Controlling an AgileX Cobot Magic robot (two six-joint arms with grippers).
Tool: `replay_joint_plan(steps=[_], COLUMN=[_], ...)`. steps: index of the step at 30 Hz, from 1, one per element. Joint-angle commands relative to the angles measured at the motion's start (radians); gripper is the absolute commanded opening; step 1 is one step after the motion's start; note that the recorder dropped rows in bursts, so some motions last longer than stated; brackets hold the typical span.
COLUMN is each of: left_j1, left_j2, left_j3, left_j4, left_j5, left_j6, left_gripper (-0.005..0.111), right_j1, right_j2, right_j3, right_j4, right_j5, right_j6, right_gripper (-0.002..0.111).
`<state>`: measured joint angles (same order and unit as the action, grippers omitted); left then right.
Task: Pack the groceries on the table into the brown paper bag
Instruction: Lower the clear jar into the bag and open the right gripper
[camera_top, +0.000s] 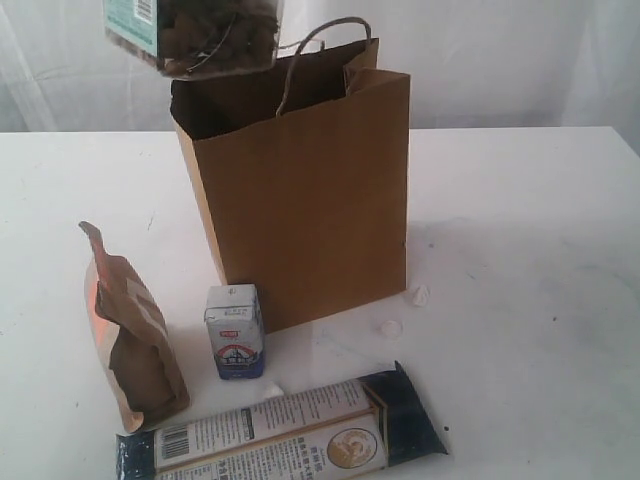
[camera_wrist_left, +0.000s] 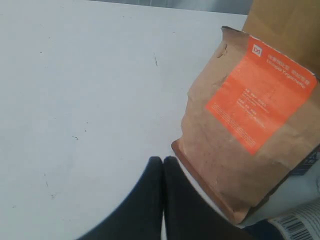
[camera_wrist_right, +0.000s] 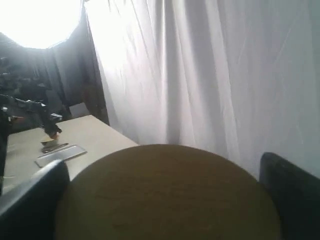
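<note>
A big clear jar (camera_top: 195, 35) of dark contents hangs tilted just above the open mouth of the brown paper bag (camera_top: 300, 200). Its gold lid (camera_wrist_right: 165, 170) fills the space between the two fingers of my right gripper (camera_wrist_right: 162, 192), which is shut on it. On the table (camera_top: 520, 220) in front of the bag are a brown pouch (camera_top: 135, 335), a small white-blue carton (camera_top: 235, 332) and a long blue-white packet (camera_top: 290, 435). My left gripper (camera_wrist_left: 163, 161) is shut and empty, well above the table beside the pouch (camera_wrist_left: 250, 130). Neither gripper shows in the exterior view.
Two small white scraps (camera_top: 418, 295) (camera_top: 391, 326) lie by the bag's right front corner. A white curtain (camera_top: 500, 60) hangs behind the table. The bag's paper-cord handle (camera_top: 320, 40) sticks up next to the jar.
</note>
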<state>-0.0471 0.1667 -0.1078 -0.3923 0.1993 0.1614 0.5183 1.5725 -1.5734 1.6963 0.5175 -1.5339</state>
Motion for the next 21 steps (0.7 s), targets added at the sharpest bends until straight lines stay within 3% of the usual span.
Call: replay_joint_plan(steps=[1, 8, 21], left_j1=[-0.006, -0.006, -0.006], left_j2=[-0.003, -0.003, -0.003], left_j3=[0.006, 0.006, 0.006], left_j4=[-0.003, -0.003, -0.003], left_j5=[0.004, 0.0, -0.004], left_j6=[-0.005, -0.005, -0.007], left_gripper=[0.0, 0.0, 0.0], right_j1=[0.002, 0.002, 0.002], right_j2=[-0.011, 0.009, 0.077], right_j3=[-0.011, -0.011, -0.008], right_j4=[0.048, 0.048, 0.048], right_j5=[-0.068, -0.208, -0.179], right_j6=[-0.125, -0.173, -0.164], right_gripper=[0.032, 0.032, 0.032])
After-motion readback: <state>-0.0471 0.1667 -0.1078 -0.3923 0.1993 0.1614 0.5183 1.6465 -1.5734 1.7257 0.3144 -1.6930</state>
